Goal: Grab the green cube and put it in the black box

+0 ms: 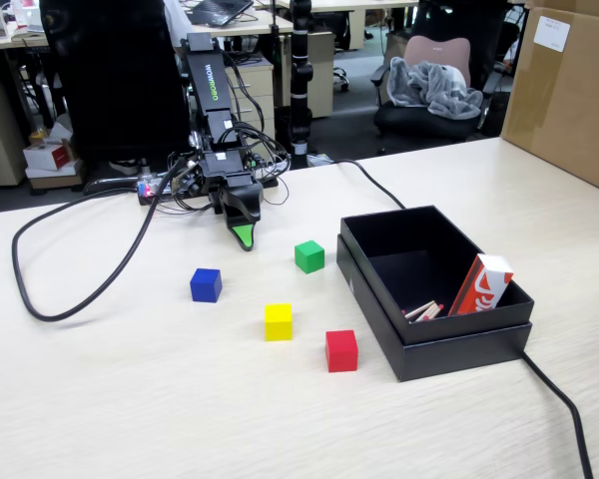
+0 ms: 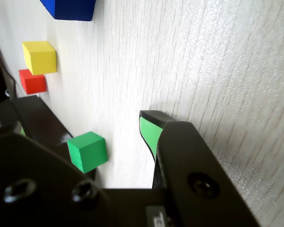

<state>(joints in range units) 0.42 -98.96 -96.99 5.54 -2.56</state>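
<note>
pincer (image 1: 243, 238) sits low at the bench (image 1: 130, 399), its green-tipped finger pointing down and touching or nearly touching the pale wood in the fixed view. how far it's open, i cannot tell: only one green-faced finger (image 2: 149, 135) shows clearly in the wrist view, the other jaw lost in the dark body at the lower left. it has hold of nothing.

green cube (image 1: 309, 256) is loose on the bench, just to the right of the pincer in the fixed view and apart from it, between the pincer and the black box (image 1: 459, 344). in the wrist view the green cube (image 2: 87, 151) rests left of the green finger, with bare bench between them, and the dark wall of the box (image 2: 38, 120) right behind it.

box stands open to the right in the fixed view, near the cube but not touching. inside it, a red and white carton (image 1: 481, 284) leans against the right wall, and some small pale sticks (image 1: 424, 311) lie on the floor of the box.

blue cube (image 1: 206, 284), yellow cube (image 1: 278, 321) and red cube (image 1: 341, 350) run in a loose diagonal across the near bench, all apart from each other. a thick black cable (image 1: 40, 299) loops off to the left, another (image 1: 559, 399) trails away from under the box corner.
</note>
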